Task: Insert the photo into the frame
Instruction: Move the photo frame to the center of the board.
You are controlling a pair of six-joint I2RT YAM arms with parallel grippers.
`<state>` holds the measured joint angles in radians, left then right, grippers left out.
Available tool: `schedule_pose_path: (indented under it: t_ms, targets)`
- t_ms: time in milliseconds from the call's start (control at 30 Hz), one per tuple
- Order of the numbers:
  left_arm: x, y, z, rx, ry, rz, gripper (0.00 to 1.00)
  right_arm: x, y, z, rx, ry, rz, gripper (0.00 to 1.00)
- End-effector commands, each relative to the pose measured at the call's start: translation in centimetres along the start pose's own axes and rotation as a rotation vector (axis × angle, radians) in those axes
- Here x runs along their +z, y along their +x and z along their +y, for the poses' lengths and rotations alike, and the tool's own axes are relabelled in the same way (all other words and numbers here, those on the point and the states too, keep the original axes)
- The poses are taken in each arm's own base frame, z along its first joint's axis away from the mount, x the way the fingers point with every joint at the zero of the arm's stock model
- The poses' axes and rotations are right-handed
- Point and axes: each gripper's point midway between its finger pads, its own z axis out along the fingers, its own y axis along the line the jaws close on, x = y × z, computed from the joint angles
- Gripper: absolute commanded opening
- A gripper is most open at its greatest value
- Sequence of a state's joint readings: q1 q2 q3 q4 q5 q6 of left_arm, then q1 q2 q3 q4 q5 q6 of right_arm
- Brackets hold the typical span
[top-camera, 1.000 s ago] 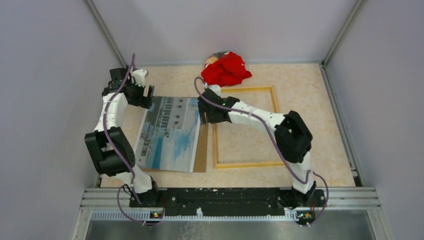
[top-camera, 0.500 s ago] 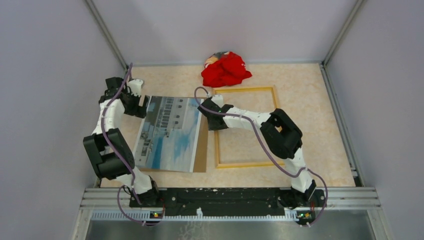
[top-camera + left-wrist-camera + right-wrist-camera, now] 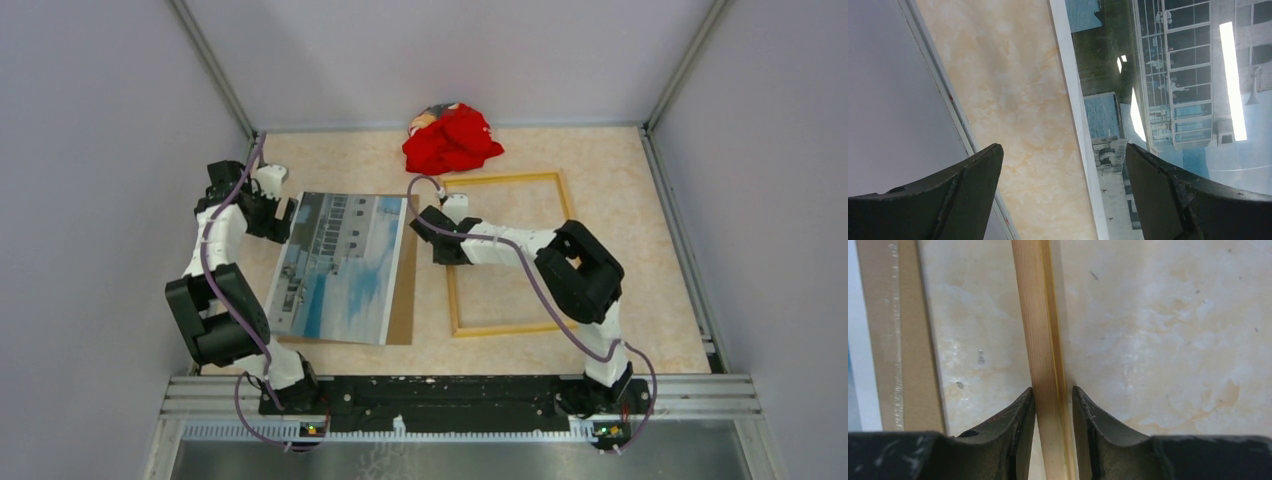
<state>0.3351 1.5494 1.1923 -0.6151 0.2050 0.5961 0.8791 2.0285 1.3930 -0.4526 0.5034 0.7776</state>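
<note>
The photo [image 3: 345, 265], a building against blue sky, lies face up on the left of the table. The frame [image 3: 510, 180] lies flat to its right, pale wood side up. My right gripper [image 3: 447, 240] is shut on the frame's left rail [image 3: 1040, 330]; the fingers clamp both sides of the rail in the right wrist view [image 3: 1053, 405]. My left gripper [image 3: 283, 222] is open and empty above the photo's far left edge. In the left wrist view the photo [image 3: 1168, 100] runs under the right finger, with the gripper [image 3: 1063, 185] spread wide.
A brown fibreboard backing panel [image 3: 403, 290] lies under the photo, its right strip showing; it also shows in the right wrist view [image 3: 913, 340]. A crumpled red cloth [image 3: 452, 138] sits at the back centre. Grey walls and metal rails enclose the table.
My right gripper has slid the frame to the right, widening the gap between it and the backing panel. My left gripper has shifted slightly left and nearer.
</note>
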Motion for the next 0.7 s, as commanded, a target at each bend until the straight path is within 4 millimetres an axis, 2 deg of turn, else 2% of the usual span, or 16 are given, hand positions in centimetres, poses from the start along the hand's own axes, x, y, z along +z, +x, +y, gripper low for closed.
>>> schedule_pose_path:
  t_ms: [0, 100, 200, 333, 500, 533, 567, 667]
  targets:
    - [-0.6, 0.2, -1.0, 0.048, 0.053, -0.012, 0.98, -1.1, -1.5, -3.2, 0.1, 0.068, -0.046, 0.33]
    - [-0.4, 0.4, -0.9, 0.055, 0.056, -0.001, 0.98, -1.0, -1.8, -3.9, 0.141, 0.077, -0.054, 0.32]
    - [-0.4, 0.2, -0.7, 0.054, 0.049, -0.006, 0.98, -1.0, -2.3, -3.5, 0.14, 0.06, -0.061, 0.32]
    - [-0.1, -0.5, 0.0, 0.057, 0.028, -0.017, 0.98, -1.8, -3.9, -2.1, 0.127, 0.009, -0.076, 0.43]
    - [1.2, -0.7, 2.4, 0.052, -0.063, 0.008, 0.98, -5.1, -7.5, 0.4, 0.117, -0.137, -0.129, 0.7]
    - [1.6, -0.6, 2.9, 0.049, -0.088, 0.017, 0.98, -5.8, -8.0, 1.2, 0.112, -0.178, -0.128, 0.72]
    - [2.8, 0.2, 4.3, 0.038, -0.161, 0.046, 0.98, -7.0, -8.8, 3.1, 0.104, -0.275, -0.112, 0.74]
    - [4.3, 1.3, 5.2, 0.029, -0.216, 0.08, 0.98, -7.4, -8.4, 5.6, 0.101, -0.382, -0.054, 0.74]
